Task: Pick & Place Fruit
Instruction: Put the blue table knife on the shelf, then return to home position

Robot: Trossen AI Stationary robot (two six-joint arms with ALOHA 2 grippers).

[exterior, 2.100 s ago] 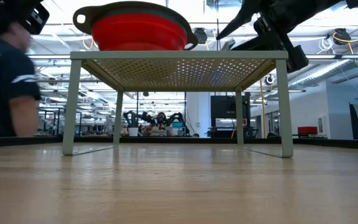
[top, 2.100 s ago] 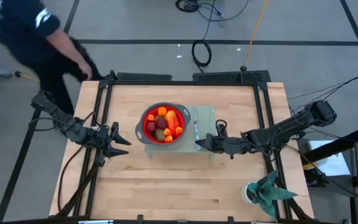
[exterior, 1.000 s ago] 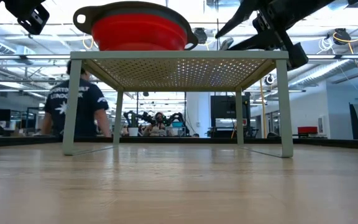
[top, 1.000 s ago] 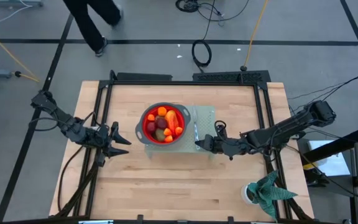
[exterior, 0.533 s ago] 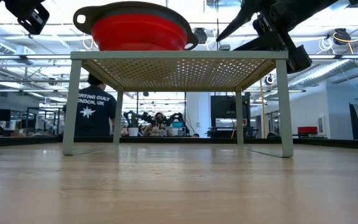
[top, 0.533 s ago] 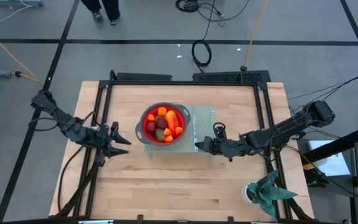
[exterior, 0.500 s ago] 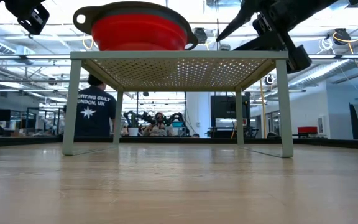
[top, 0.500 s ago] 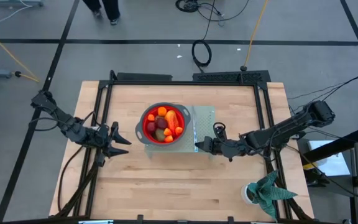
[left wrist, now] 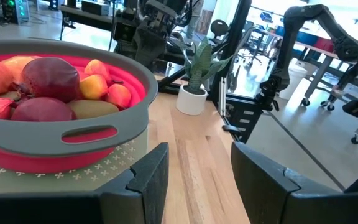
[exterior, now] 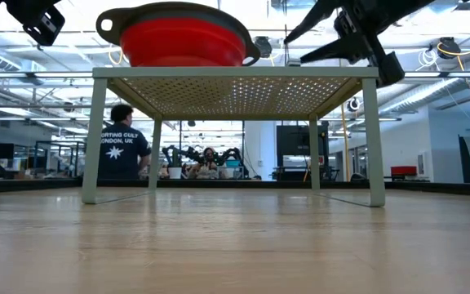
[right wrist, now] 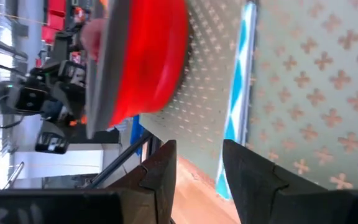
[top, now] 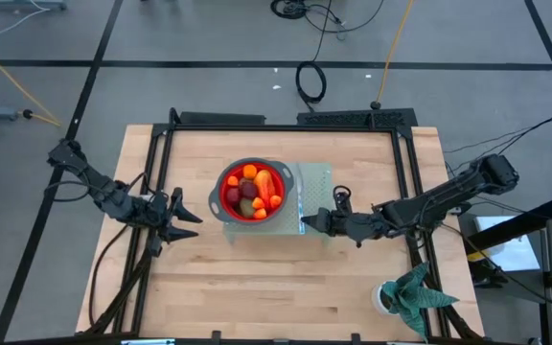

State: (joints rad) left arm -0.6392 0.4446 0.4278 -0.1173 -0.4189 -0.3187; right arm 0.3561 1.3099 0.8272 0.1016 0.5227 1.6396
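The right claw [top: 305,222] is hanging open and empty at the stand's [top: 316,182] edge beside the knife [top: 301,203], probably lining up for a reach; the left claw [top: 192,213] is waiting open off the bowl's [top: 224,213] other side; the fruit [top: 252,190] is all sitting heaped in that red bowl.

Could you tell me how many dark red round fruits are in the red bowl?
2 are visible, side by side in the red bowl: one dark red fruit on top of the pile, another just below it by the rim. More may be hidden underneath.
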